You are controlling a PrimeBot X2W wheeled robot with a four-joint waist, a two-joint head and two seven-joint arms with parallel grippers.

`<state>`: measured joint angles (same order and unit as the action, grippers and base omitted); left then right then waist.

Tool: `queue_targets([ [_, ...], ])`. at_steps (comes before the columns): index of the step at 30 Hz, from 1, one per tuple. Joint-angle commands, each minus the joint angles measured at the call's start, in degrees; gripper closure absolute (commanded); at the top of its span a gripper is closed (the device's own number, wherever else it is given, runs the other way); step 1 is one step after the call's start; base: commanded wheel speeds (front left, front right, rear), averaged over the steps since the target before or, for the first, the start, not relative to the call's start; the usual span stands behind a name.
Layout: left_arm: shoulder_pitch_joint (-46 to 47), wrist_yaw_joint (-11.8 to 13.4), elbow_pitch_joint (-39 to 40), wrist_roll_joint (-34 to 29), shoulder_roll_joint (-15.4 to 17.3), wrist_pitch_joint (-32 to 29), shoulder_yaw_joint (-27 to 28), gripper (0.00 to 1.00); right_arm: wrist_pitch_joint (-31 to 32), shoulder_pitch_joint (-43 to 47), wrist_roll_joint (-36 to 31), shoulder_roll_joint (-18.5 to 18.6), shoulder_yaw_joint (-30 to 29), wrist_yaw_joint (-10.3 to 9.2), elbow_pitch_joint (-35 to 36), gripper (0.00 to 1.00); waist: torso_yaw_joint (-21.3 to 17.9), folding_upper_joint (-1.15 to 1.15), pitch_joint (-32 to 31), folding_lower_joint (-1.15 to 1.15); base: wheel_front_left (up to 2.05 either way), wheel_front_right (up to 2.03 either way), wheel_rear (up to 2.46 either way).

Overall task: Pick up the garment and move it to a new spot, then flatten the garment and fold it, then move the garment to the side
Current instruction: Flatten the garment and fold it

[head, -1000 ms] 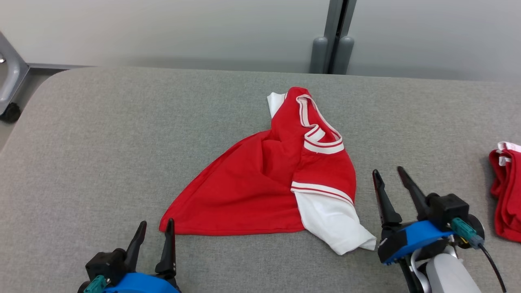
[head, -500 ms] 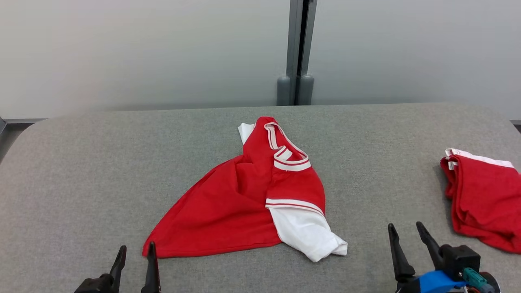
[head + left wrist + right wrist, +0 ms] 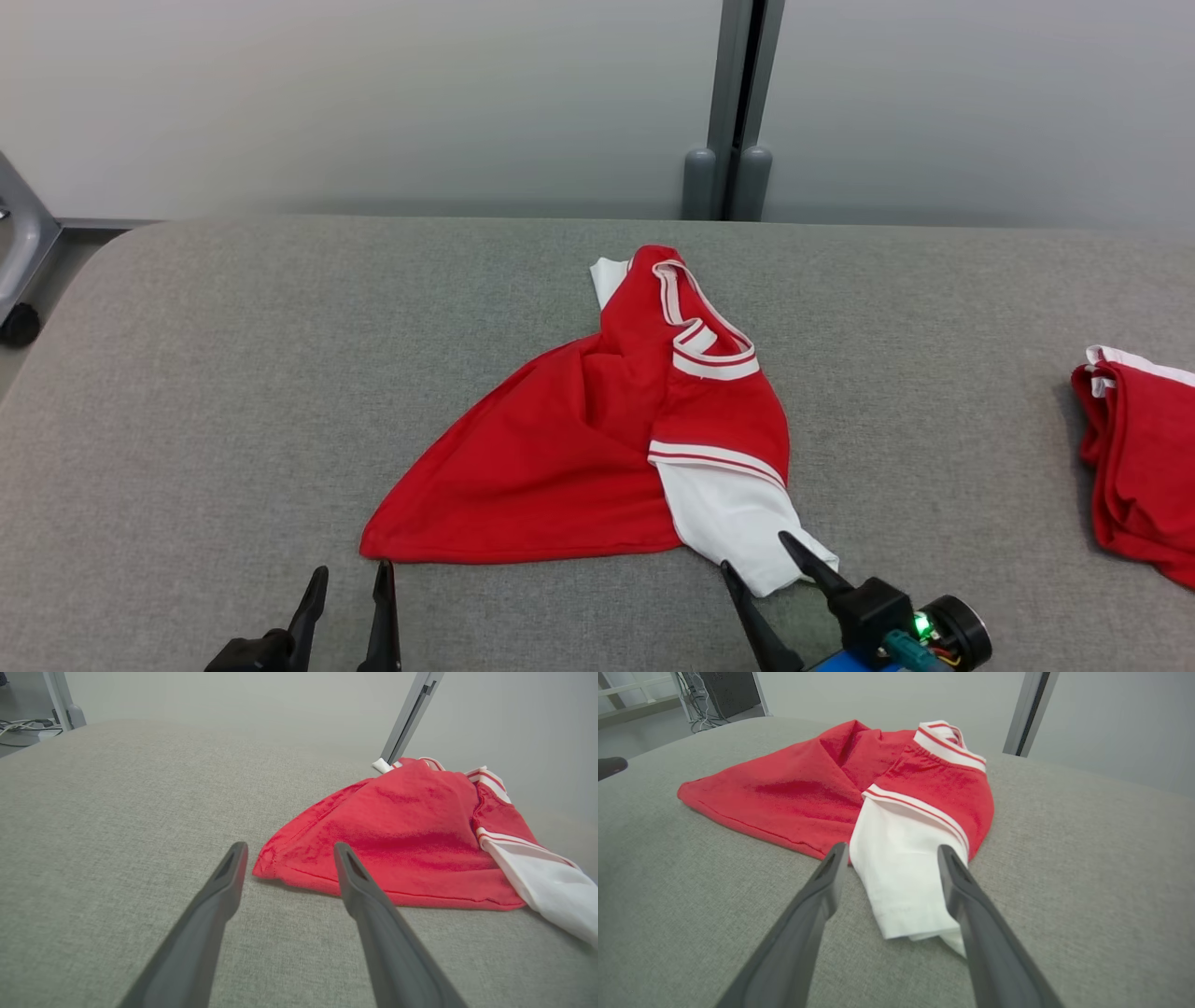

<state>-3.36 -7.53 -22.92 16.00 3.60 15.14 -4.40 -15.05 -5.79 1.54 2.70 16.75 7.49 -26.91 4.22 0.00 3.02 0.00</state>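
Right gripper [image 3: 754, 551] is spread, fingers either side of the white sleeve's end; right wrist view can't settle whether the tips touch the cloth. Left gripper [image 3: 352, 567] is spread too, holding nothing, tips just short of the red hem corner. Head view cuts off both gripper bodies at the bottom edge. Grey table [image 3: 233, 373] carries everything, its near edge out of frame. Garment [image 3: 579, 439] sits mid-table, crumpled into a rough triangle, red body fanned toward the left gripper. Second red garment [image 3: 1134, 467] lies well apart at the right, cut off by the frame, shape unclear. White sleeve [image 3: 738, 518] points at the right gripper, cuff end folded under. Striped collar [image 3: 695, 327] is bunched at the far end. Other sleeve [image 3: 607, 275] is mostly hidden behind the red body.
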Motion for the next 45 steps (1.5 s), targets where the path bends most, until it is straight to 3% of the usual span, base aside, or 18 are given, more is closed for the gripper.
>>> queue_targets([
  [1,0.80,0.07,-0.05,0.17,0.37,-0.02,-0.06,0.00,-0.18,-0.49,-0.47,0.38,0.13,0.01,-0.48,0.00,0.71,0.00,0.68,0.00,0.00,0.00,0.00],
  [9,2.52,0.07,-0.22,2.49,1.69,-0.02,-1.79,0.00,-0.17,-4.86,-4.97,0.35,0.91,0.02,-8.66,0.00,3.27,0.00,2.90,0.00,0.00,0.00,0.00],
  [10,2.75,0.07,-0.20,2.69,1.85,-0.02,-1.85,0.00,-0.18,-5.25,-5.45,0.35,0.90,0.02,-9.29,0.06,3.46,0.00,3.16,0.00,0.00,0.00,0.00],
  [11,2.87,0.06,-0.21,2.96,1.96,-0.02,-1.89,0.00,-0.17,-5.60,-5.62,0.35,0.75,0.02,-9.93,0.28,3.61,0.00,3.35,0.00,0.00,0.00,0.00],
  [13,2.92,0.07,-0.22,3.27,2.13,-0.02,-2.06,0.00,0.10,-6.08,-5.94,0.35,0.49,0.02,-11.04,0.87,3.73,0.00,3.72,0.00,0.00,0.00,0.00],
  [14,2.88,0.07,-0.26,3.50,2.19,-0.02,-2.11,0.00,0.11,-6.37,-5.86,0.35,0.31,0.02,-11.48,1.00,3.76,0.00,3.83,0.00,0.00,0.00,0.00],
  [19,2.87,0.07,0.46,4.03,2.39,-0.02,-2.26,0.00,-0.12,-7.06,-3.77,0.34,0.13,0.02,-10.59,1.00,3.32,0.00,3.84,0.00,0.00,0.00,0.00],
  [23,2.18,0.07,0.59,3.87,2.01,-0.02,-1.93,0.00,-0.17,-6.13,2.50,0.35,-0.63,0.02,-5.24,1.00,2.25,0.00,3.24,0.00,0.00,0.00,0.00],
  [28,1.76,0.07,0.57,3.52,1.89,-0.02,-2.39,0.00,-0.16,-4.43,16.19,0.41,-8.71,0.02,-0.71,1.00,0.60,0.00,2.70,0.00,0.00,0.00,0.00],
  [32,1.53,0.07,0.42,3.52,2.24,-0.02,-2.62,0.00,-0.16,-5.01,25.43,0.29,-17.26,0.02,-4.50,1.00,-0.66,0.00,2.85,0.00,0.00,0.00,0.00],
  [33,1.63,0.07,0.28,3.56,2.36,-0.02,-2.84,0.00,-0.16,-5.48,26.67,0.32,-19.18,0.02,-6.71,0.96,-0.89,0.00,2.94,0.00,0.00,0.00,0.00],
  [34,1.77,0.07,0.22,3.64,2.49,-0.02,-2.77,0.00,-0.16,-6.07,27.29,0.31,-21.22,0.02,-9.25,0.53,-1.17,0.00,3.04,0.00,0.00,0.00,0.00],
  [35,1.94,0.07,0.16,3.69,2.60,-0.02,-2.85,0.00,-0.17,-7.13,27.49,0.33,-23.47,0.02,-11.15,0.00,-1.37,0.00,3.14,0.00,0.00,0.00,0.00],
  [41,2.17,0.07,0.26,3.51,2.86,-0.02,-2.51,0.00,-0.17,-7.35,16.09,0.33,-32.42,0.02,-11.20,0.00,-2.66,0.00,3.17,0.00,0.00,0.00,0.00],
  [45,2.26,0.07,0.36,2.64,2.75,-0.01,-1.24,0.00,-0.18,-5.64,8.98,0.27,-32.17,0.03,-5.04,0.00,-3.51,0.00,2.65,0.00,0.00,0.00,0.00],
])
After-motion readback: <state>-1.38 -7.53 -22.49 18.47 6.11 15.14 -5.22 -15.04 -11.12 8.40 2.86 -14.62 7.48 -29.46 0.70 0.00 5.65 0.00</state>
